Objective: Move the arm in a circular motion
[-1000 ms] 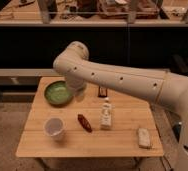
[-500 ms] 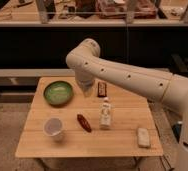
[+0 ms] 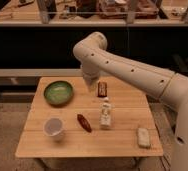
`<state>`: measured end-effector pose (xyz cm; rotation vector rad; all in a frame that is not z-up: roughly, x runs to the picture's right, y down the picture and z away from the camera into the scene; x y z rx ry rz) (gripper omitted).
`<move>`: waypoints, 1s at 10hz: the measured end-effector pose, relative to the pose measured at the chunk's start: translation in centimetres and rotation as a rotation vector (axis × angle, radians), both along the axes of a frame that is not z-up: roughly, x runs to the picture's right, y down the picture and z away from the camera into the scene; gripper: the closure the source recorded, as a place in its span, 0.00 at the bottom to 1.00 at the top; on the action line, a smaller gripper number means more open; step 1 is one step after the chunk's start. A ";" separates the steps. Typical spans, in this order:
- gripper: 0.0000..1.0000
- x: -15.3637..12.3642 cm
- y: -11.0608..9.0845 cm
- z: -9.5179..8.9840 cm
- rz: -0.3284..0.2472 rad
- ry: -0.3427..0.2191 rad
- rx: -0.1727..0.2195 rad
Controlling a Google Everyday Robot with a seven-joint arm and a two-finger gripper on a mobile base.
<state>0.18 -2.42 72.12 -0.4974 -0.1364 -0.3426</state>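
Note:
The arm [image 3: 132,67], cream-white with thick rounded segments and small dark holes, reaches in from the right edge to a bulbous joint [image 3: 89,47] above the back of the wooden table [image 3: 127,147]. From that joint it bends down. Its gripper [image 3: 91,84] hangs at the lower end, well above the back part of the table, between the green bowl [image 3: 58,93] and a brown bar [image 3: 102,89]. It holds nothing that I can see.
A white cup [image 3: 54,128] stands at the table's front left. A dark red object [image 3: 84,122] and a small white bottle [image 3: 106,113] are mid-table, a pale packet [image 3: 144,137] at front right. A dark shelf unit [image 3: 32,45] runs behind.
The arm's end has swung right and back, from over the green bowl to the gap between bowl and brown bar. The table items have not moved.

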 end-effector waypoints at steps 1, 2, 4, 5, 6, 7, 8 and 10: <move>0.59 0.1 0.1 -0.3 0.001 0.008 -0.004; 0.59 0.0 0.0 -0.3 0.009 0.011 0.000; 0.59 2.0 -1.5 0.7 0.021 0.021 -0.004; 0.59 2.2 -1.6 0.8 0.031 0.024 -0.006; 0.59 3.4 -1.8 0.9 0.072 0.051 -0.019; 0.59 4.2 -2.0 0.7 0.087 0.067 -0.019; 0.59 4.3 -2.2 0.3 0.097 0.068 -0.017; 0.59 5.5 -2.1 -0.4 0.138 0.077 -0.019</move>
